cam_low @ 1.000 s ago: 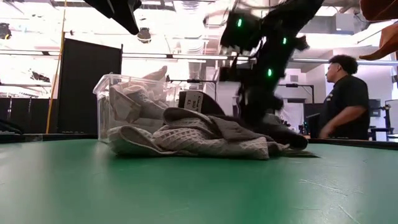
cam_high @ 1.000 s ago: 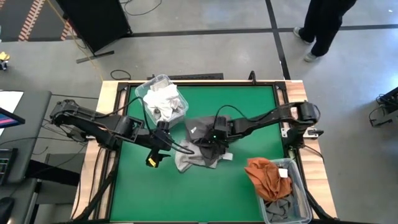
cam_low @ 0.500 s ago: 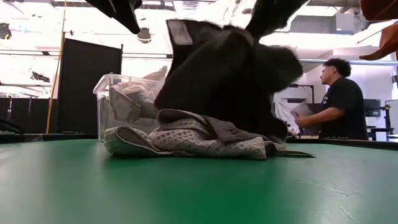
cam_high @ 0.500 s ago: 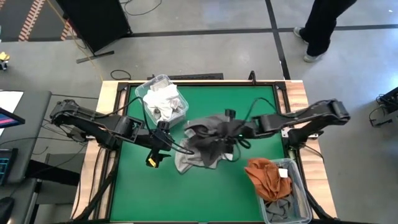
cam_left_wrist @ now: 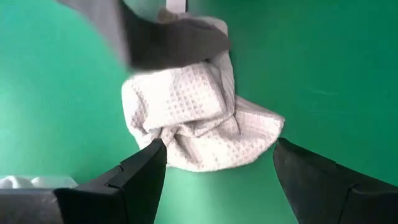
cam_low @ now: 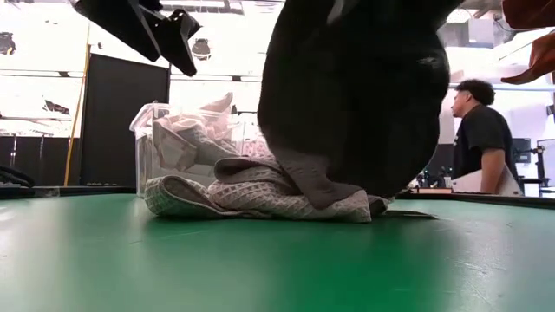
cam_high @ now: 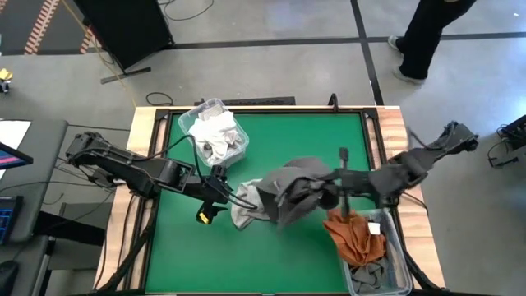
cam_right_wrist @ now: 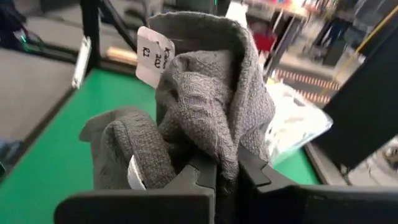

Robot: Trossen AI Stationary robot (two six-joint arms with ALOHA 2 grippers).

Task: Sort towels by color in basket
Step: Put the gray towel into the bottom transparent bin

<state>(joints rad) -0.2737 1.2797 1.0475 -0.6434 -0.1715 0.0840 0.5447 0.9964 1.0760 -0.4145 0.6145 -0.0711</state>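
One dark grey waffle-weave towel (cam_high: 294, 196) has lifted off the green table (cam_high: 329, 148), clenched in the right gripper (cam_right_wrist: 227, 171), probably bound for the clear bin (cam_high: 393, 247) holding a rust-orange towel (cam_high: 353, 234); left gripper (cam_left_wrist: 217, 155) hovers spread over the pale grey towel (cam_left_wrist: 199, 124).

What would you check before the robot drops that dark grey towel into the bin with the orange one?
1. Right gripper shut on the dark grey towel: ok.
2. Towel lifted clear of the pale towel on the table: cannot tell.
3. Towel over the right bin: not ok, not there yet.
4. Bin already holds the orange towel: ok.
5. Left gripper open, clear above the pale towel: ok.
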